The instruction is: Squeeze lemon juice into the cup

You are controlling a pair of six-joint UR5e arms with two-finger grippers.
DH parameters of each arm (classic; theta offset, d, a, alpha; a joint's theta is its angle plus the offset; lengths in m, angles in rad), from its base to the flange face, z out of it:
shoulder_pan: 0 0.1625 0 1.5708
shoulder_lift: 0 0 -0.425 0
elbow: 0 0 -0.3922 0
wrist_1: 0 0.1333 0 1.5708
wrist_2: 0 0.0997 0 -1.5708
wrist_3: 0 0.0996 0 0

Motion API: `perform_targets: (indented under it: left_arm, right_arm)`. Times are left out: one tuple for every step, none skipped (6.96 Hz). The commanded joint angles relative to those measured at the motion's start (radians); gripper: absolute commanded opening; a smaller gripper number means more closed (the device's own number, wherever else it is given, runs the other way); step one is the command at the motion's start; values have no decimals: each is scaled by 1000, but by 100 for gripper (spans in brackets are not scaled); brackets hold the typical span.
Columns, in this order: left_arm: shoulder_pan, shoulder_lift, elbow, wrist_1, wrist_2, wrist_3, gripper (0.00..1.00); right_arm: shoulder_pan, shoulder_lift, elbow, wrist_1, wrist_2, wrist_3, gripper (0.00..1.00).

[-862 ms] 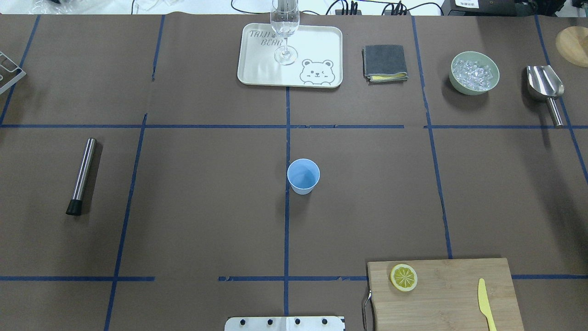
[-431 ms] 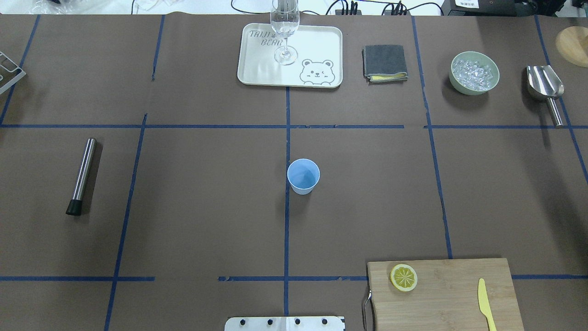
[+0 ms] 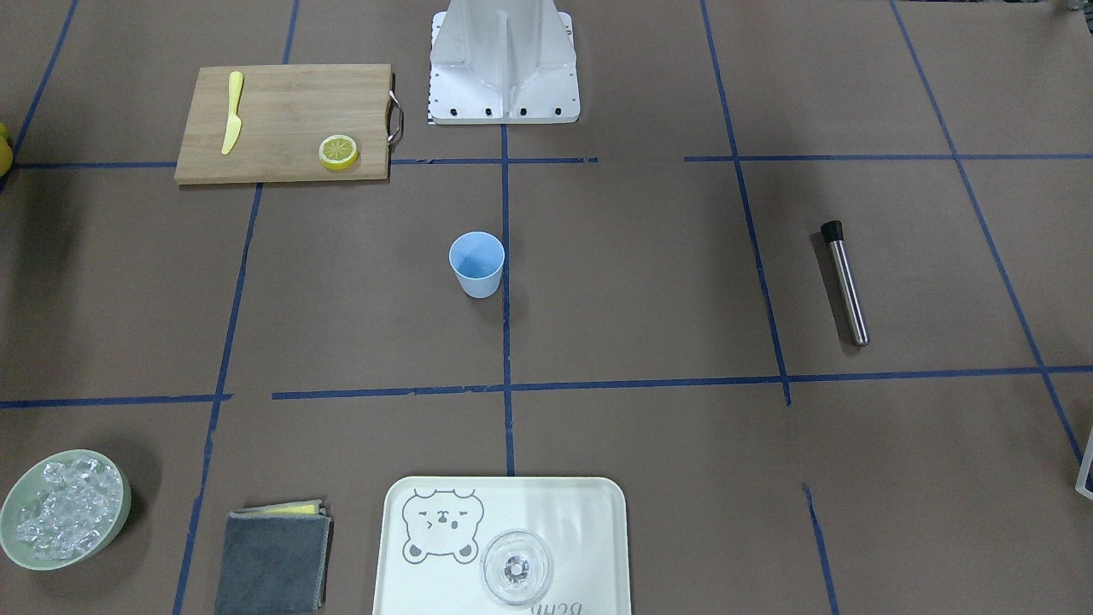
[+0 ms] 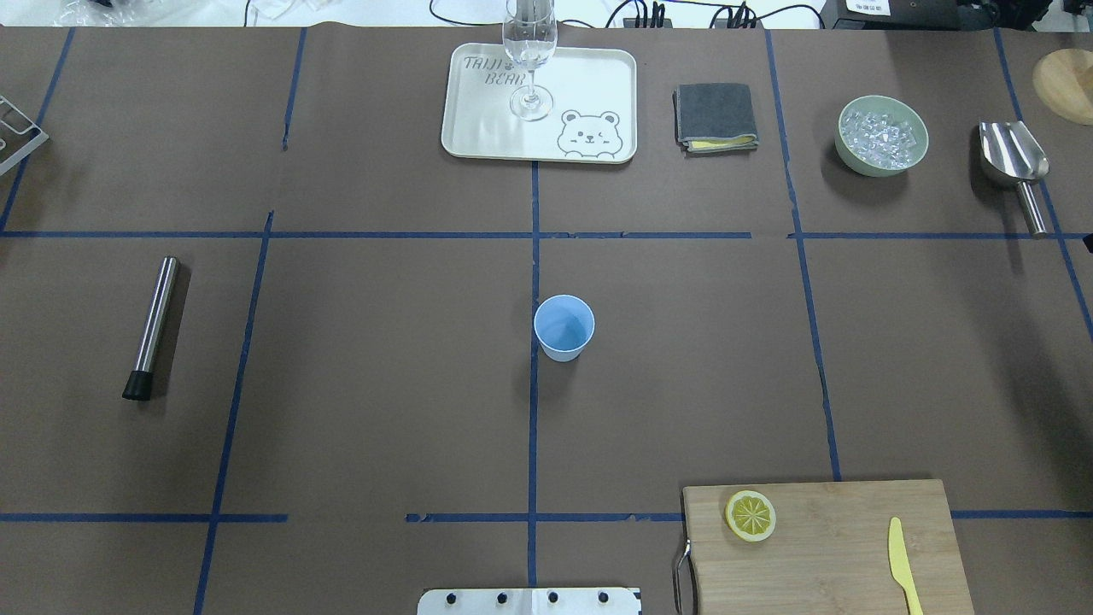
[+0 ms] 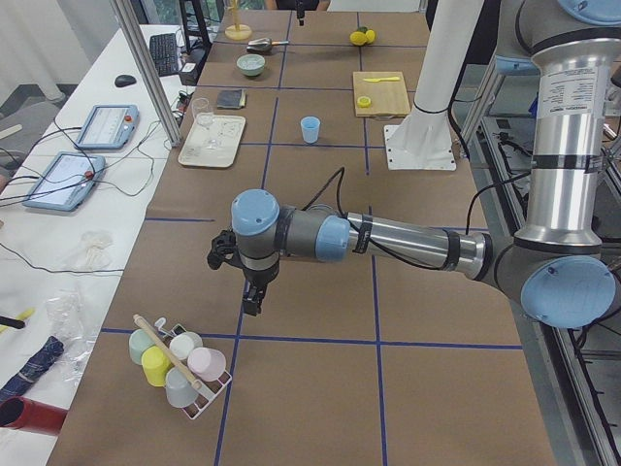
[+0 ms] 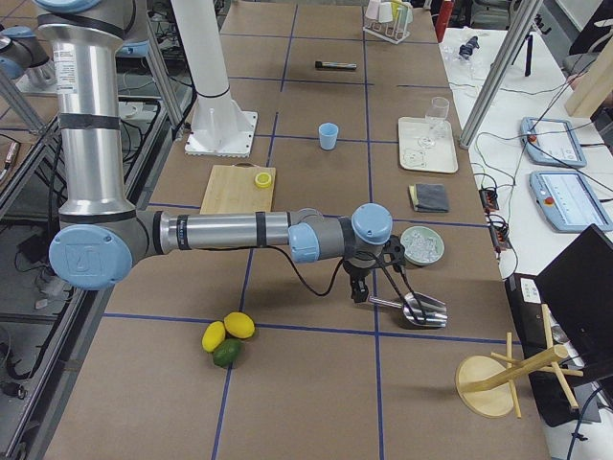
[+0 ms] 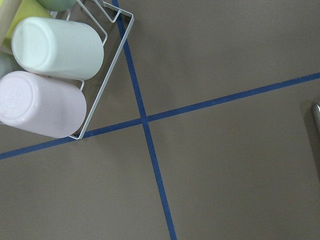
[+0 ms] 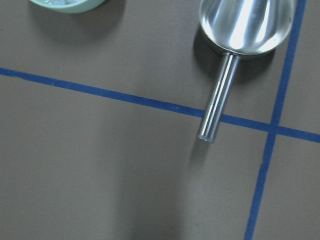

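The lemon (image 4: 751, 515) is a small yellow-green slice lying face up on the wooden cutting board (image 4: 837, 547) at the near right. The light-blue cup (image 4: 564, 327) stands upright at the table's middle, apart from the lemon; it also shows in the front-facing view (image 3: 476, 263). My left gripper (image 5: 250, 303) hangs over the table's far left end beside a rack of cups, and it is open. My right gripper (image 6: 360, 290) hangs at the far right end by the metal scoop's handle, and it is open.
A yellow toy knife (image 4: 898, 559) lies on the board. At the back are a tray (image 4: 589, 85) with a clear glass (image 4: 530, 60), a grey cloth (image 4: 716, 115), a green bowl of ice (image 4: 882, 135) and a metal scoop (image 4: 1014, 162). A steel muddler (image 4: 154, 325) lies left.
A small dark tip has appeared at the right edge of the overhead view, near the scoop's handle. The lemon, cup and other things have not moved.
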State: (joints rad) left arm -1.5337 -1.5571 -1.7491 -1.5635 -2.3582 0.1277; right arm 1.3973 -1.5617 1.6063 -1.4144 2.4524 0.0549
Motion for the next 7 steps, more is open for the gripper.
perform_targets:
  left_arm:
    - [3, 6, 5, -41, -117, 0, 100]
    - [6, 6, 5, -65, -130, 0, 100]
    - [7, 6, 5, -85, -130, -5, 100]
    - [7, 6, 5, -86, -130, -5, 100]
    - [9, 6, 5, -86, -130, -7, 100]
    - [7, 6, 7, -86, -130, -7, 100]
    - [7, 6, 7, -86, -130, -8, 100]
  right_arm:
    - [-105, -55, 83, 145, 53, 199, 100]
    - [-218, -76, 154, 234, 5, 458, 100]
    - [-332, -111, 243, 292, -65, 638, 100]
    - [-466, -119, 338, 296, -138, 807, 100]
    - [-680, -120, 438, 295, -326, 1040, 100]
    - [-875, -112, 486, 295, -490, 1223, 99]
    - [-997, -69, 492, 289, -576, 1347, 99]
